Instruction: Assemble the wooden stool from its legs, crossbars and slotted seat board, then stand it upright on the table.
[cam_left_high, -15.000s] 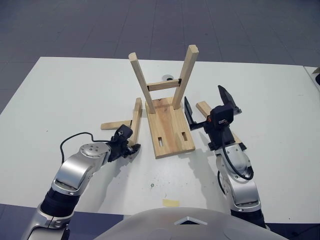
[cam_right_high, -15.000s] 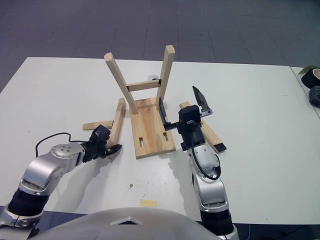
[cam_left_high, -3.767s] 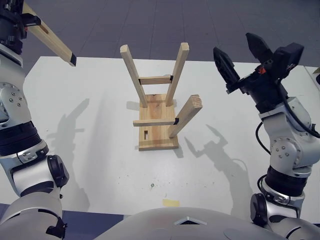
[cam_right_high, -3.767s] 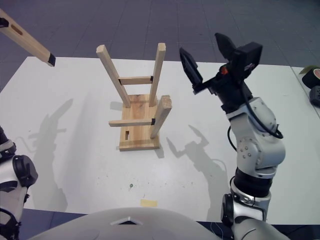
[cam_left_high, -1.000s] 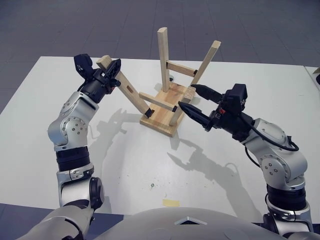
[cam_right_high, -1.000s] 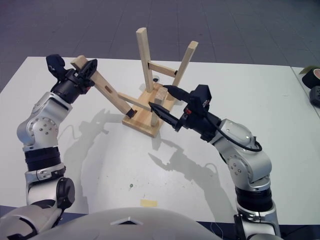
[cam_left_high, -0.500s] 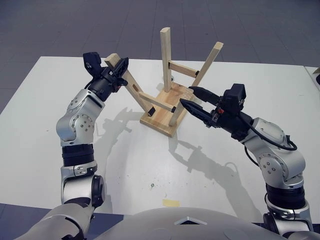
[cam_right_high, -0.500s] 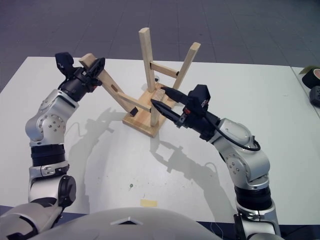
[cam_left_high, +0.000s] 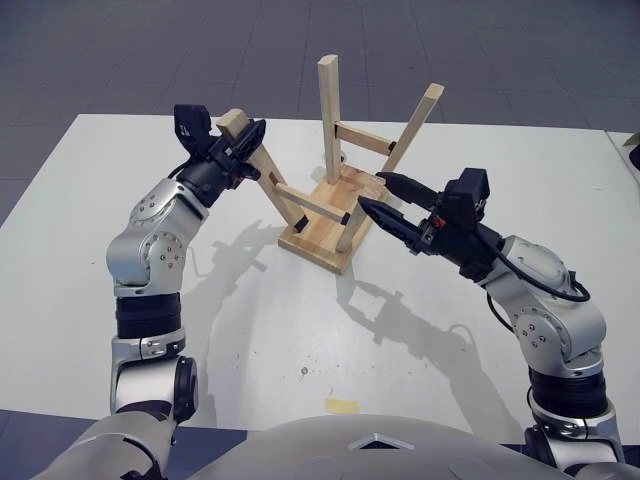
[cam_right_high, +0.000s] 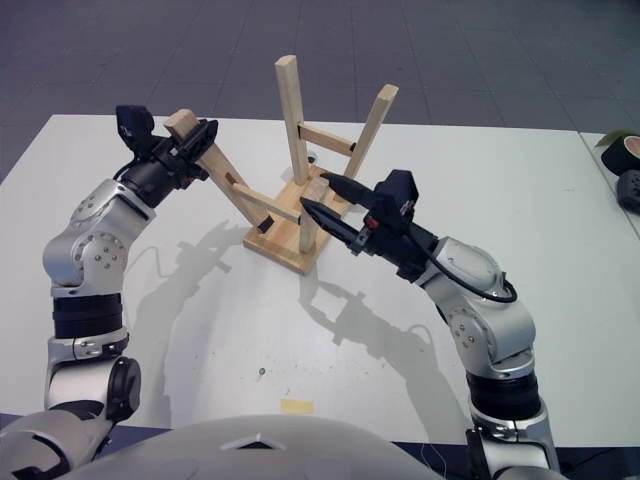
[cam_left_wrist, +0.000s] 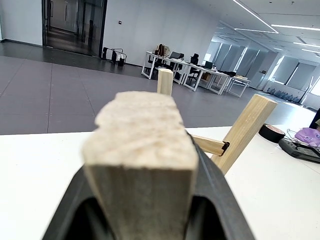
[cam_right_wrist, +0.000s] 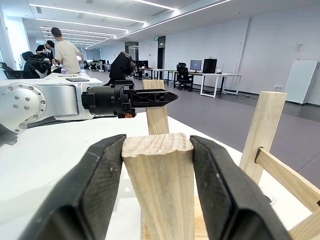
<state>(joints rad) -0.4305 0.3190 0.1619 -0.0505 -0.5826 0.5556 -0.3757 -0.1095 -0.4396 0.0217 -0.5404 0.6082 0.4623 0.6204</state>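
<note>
White worktop (cam_left_high: 90, 200) in an open office with a grey floor. An upturned, part-built stool (cam_left_high: 365, 138) rests on its seat board (cam_left_high: 318, 243) between the pincers. The left pincer (cam_left_high: 248, 148) clamps the slanting leg (cam_left_high: 272, 190) by its end; the right pincer (cam_left_high: 371, 190) clamps the near leg (cam_right_wrist: 160, 180).

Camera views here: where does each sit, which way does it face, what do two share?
Eye views: on the head, looking forward and down at the table and upturned stool; both arms show, left hand and right hand each clamping a leg.
Left wrist view: behind the left hand, looking along its outer leg toward the far legs.
Right wrist view: behind the right hand, looking along its near leg toward the left hand.
Shared: both wrist views catch the far crossbar.
</note>
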